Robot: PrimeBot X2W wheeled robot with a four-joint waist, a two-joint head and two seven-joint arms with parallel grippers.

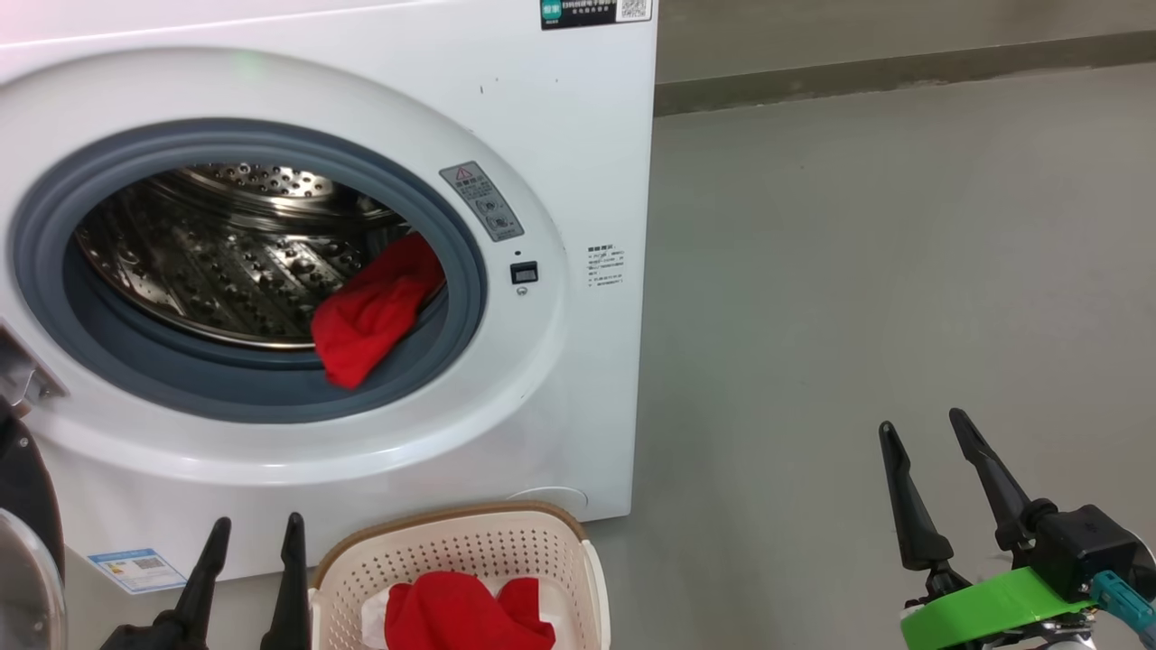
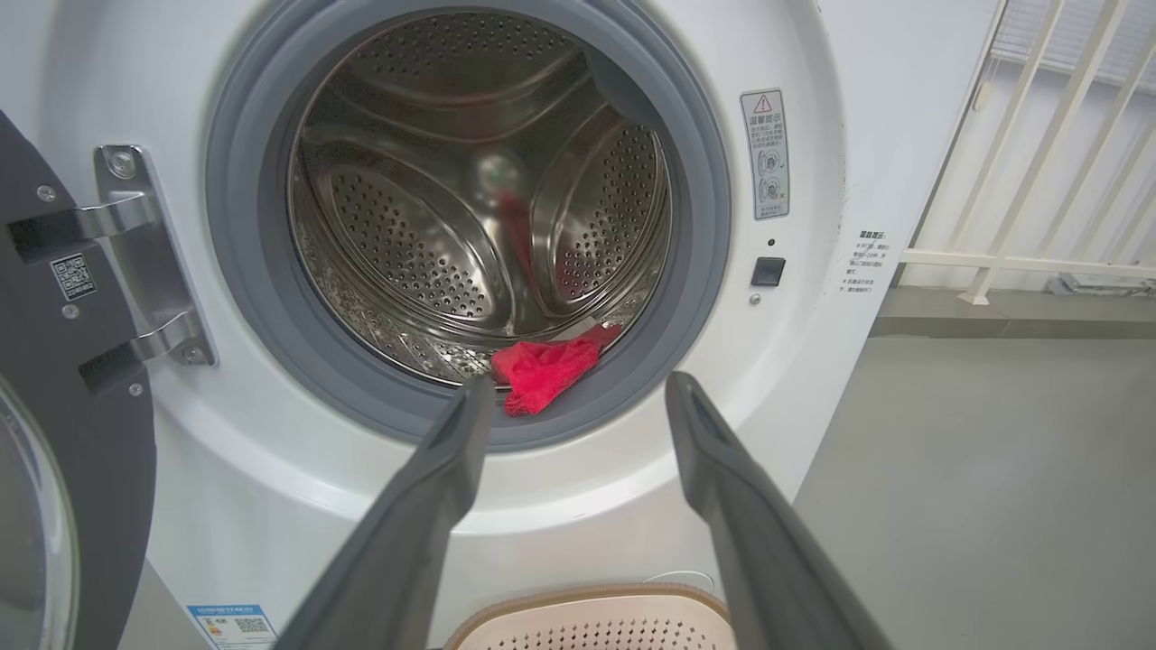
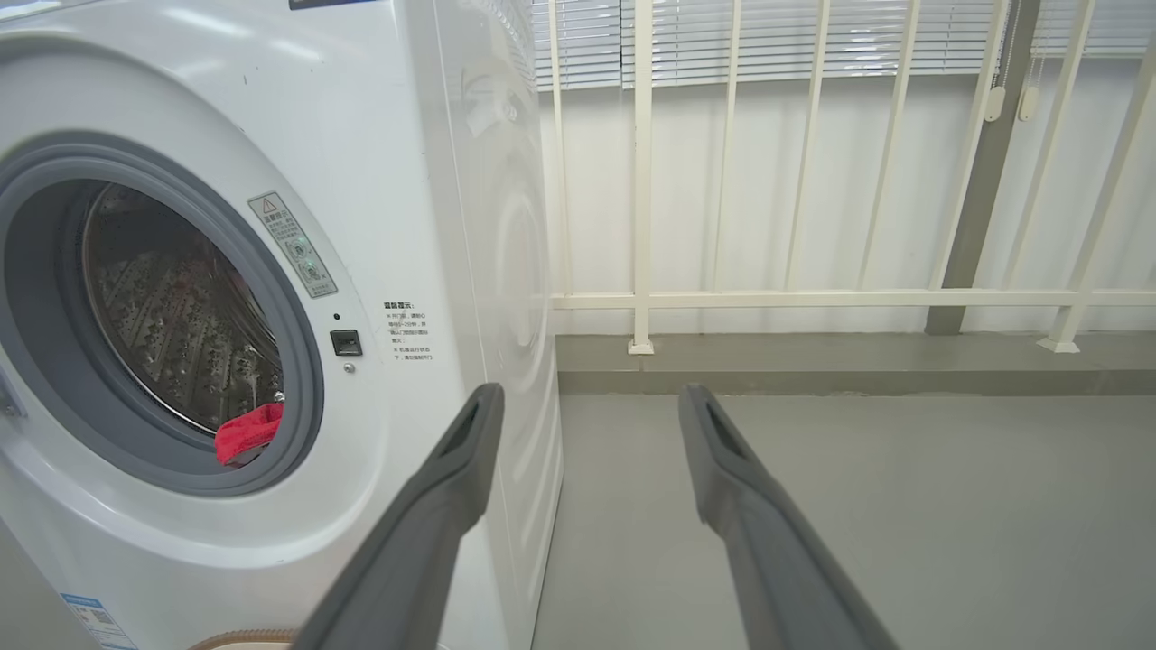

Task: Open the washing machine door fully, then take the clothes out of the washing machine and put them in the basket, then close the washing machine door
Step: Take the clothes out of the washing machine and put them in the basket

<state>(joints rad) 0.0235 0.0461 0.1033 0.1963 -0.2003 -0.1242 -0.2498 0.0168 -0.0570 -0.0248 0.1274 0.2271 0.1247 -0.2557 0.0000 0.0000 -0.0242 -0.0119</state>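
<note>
Left of left tool (image 1: pixel 257 524): washing machine door (image 1: pixel 23 487) swung wide. Left tool spread wide, empty. Up ahead: clothes (image 1: pixel 375 307) at washing machine (image 1: pixel 578 135) mouth. Just right: basket (image 1: pixel 452 519), red cloth (image 1: pixel 461 614) inside. Right tool (image 1: pixel 921 422) spread wide, empty. Step: taking clothes out. Next: reach in, pinch clothes.

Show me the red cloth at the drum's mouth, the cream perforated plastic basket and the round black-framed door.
Red cloth at the drum's mouth (image 1: pixel 375 311): head view, fabric's middle.
Cream perforated plastic basket (image 1: pixel 452 544): head view, inner back wall.
Round black-framed door (image 2: pixel 113 487): left wrist view, dark frame.
</note>
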